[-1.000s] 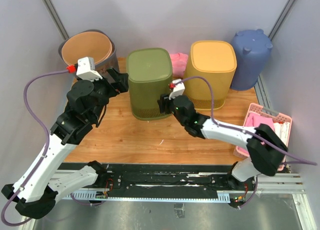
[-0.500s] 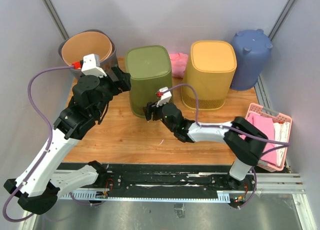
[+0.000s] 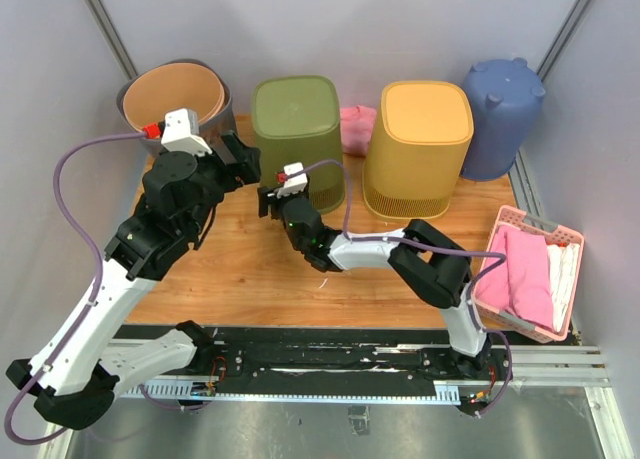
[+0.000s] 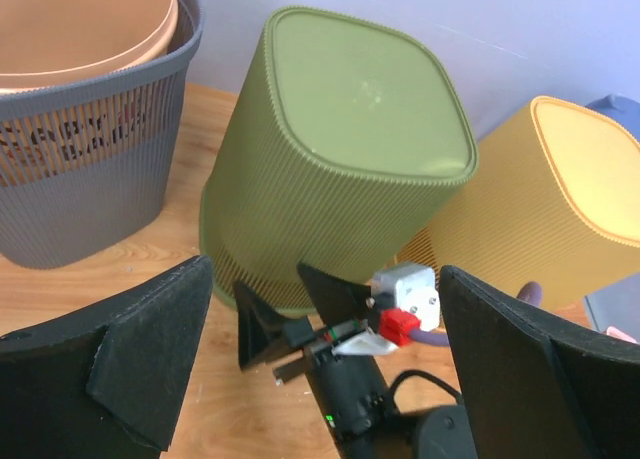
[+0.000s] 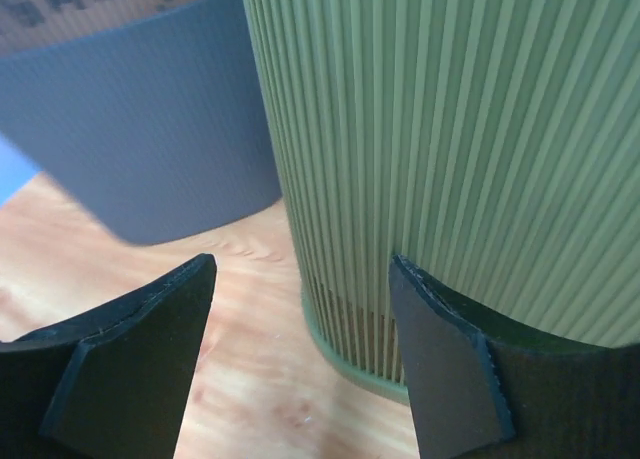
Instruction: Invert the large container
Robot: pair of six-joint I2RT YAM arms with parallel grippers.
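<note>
The olive-green ribbed container [image 3: 297, 139] stands upside down on the wooden table, closed base up. It also shows in the left wrist view [image 4: 340, 169] and the right wrist view [image 5: 450, 149]. My left gripper [image 3: 245, 164] is open and empty by its left side, jaws wide [image 4: 325, 269]. My right gripper [image 3: 268, 194] is open and empty at its front-left corner, with the fingers in front of it and well above the rim. It also shows in the left wrist view [image 4: 285, 319].
A grey basket [image 3: 215, 119] holding an orange-brown bin [image 3: 175, 97] stands at the back left [image 5: 150, 129]. A yellow container [image 3: 420, 149], upside down, and a blue bin [image 3: 500, 114] stand at the back right. A pink cloth [image 3: 357, 127] lies between green and yellow. A pink basket [image 3: 505, 221] of cloths sits at the right.
The green container has shifted toward the back of the table. My right gripper has swung left along its front to its left corner. My left gripper has barely moved.
</note>
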